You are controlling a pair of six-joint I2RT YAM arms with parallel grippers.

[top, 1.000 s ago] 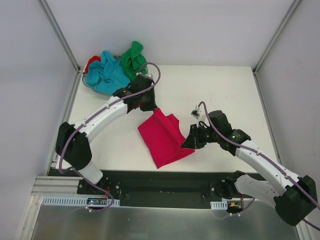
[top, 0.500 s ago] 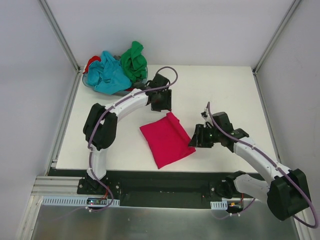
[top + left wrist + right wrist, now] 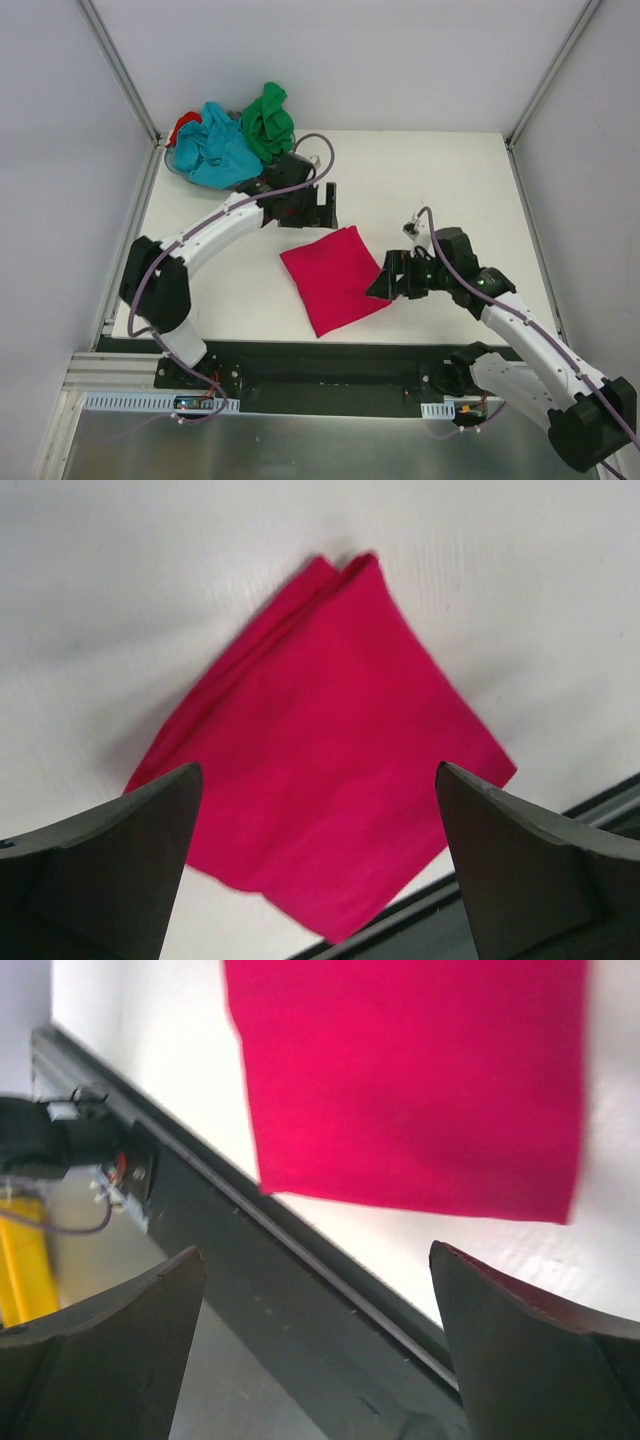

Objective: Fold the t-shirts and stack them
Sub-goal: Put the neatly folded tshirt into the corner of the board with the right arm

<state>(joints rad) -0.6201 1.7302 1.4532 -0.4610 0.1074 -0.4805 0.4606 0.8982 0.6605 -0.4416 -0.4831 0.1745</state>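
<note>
Left pincer (image 3: 324, 205) drawn back, one crimson t-shirt (image 3: 335, 278) folded, three t-shirts (image 3: 228, 142) heaped

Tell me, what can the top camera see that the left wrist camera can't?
Only the top camera shows the heap at the far left corner, with the turquoise t-shirt and the green t-shirt, plus the right tool. Only the left wrist camera shows the pink t-shirt up close, with its layered edges, framed by the open left tool. Both show that folded pink t-shirt lying flat on the white table.
</note>
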